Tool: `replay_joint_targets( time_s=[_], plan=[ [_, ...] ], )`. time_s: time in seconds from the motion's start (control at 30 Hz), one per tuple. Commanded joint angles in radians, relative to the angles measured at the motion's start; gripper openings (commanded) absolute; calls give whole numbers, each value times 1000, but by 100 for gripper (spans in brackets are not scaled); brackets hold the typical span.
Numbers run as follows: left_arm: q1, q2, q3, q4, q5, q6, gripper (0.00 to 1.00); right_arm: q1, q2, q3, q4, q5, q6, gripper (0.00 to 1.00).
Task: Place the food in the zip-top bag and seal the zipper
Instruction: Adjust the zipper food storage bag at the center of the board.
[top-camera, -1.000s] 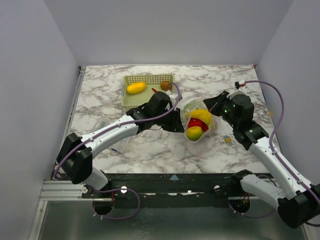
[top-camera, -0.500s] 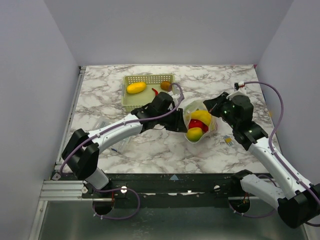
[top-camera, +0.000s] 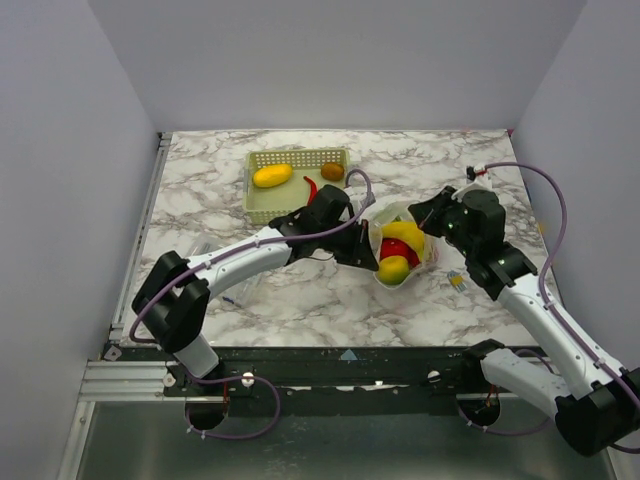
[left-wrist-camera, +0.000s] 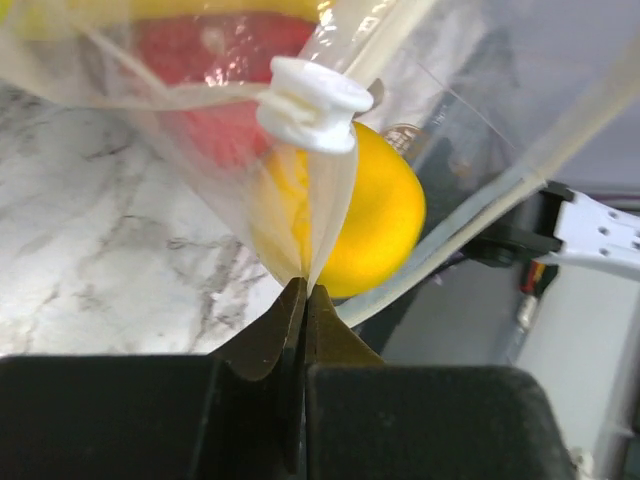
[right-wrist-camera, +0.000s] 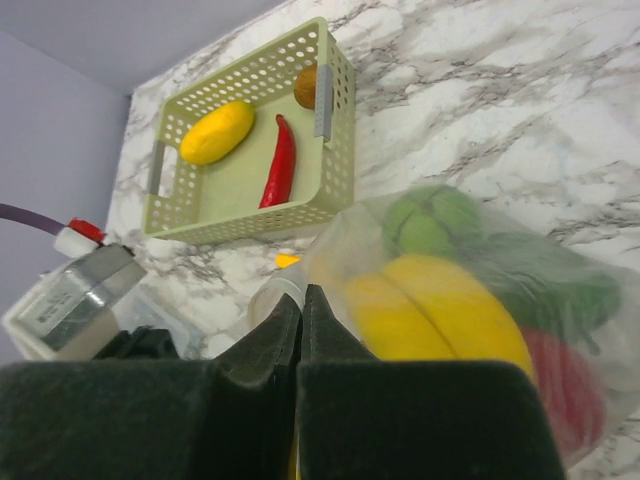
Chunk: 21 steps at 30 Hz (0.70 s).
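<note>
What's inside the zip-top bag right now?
Seen through the clear zip-top bag: a yellow banana, a green pepper, a red round piece and a round yellow fruit. Anything lying beneath these is covered and cannot be made out.

The bag (top-camera: 426, 256), holding food (top-camera: 400, 235), lies right of the basket (top-camera: 300, 152), seemingly nearer.

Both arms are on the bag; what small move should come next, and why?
Probably the left gripper should keep hold of the mouth edge of the bag and pull it left, away from the right gripper, to hold the mouth open. Both grippers are shut on the bag, the slider sits just beyond the left jaws, and fruit is inside.
</note>
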Motion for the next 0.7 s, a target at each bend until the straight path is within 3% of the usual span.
replay_joint_targets(
  time_s=[0.0,0.13,0.27,0.37,0.47,0.67],
  plan=[
    [0,-97,-14,87,212,-93,0,6,-16,91,-143,72,-123,1],
    [2,-161,-39,123,274,-196,0,6,-10,175,-274,63,-197,1],
    [3,-218,-74,200,314,-306,0,5,17,276,-379,-70,-210,1],
    [13,-263,-74,160,281,-352,0,6,46,328,-427,-161,-205,1],
    [38,-297,-137,170,249,-441,0,6,54,290,-396,-180,-209,1],
    [125,-306,-355,432,279,-660,0,6,158,148,-281,-164,-217,1]
  ],
)
